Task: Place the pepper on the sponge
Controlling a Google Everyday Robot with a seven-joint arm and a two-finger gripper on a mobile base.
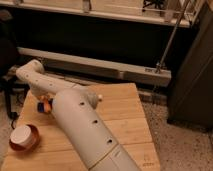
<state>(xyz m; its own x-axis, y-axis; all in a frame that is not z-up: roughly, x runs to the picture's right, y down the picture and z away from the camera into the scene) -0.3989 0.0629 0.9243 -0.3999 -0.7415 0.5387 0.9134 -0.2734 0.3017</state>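
A small blue sponge (40, 107) lies at the left side of the wooden table (120, 125). An orange pepper (47, 104) shows right at the sponge, across its middle; whether it rests on it or is still held, I cannot tell. My gripper (48, 99) reaches down from the white elbow (29, 71) and is directly over the pepper and sponge, mostly hidden by my own arm.
A red bowl with a white inside (23, 137) sits at the table's front left. A small white object (100, 97) peeks out beside my upper arm. A dark cabinet (192, 75) stands to the right, and a low shelf rail (100, 65) runs behind the table.
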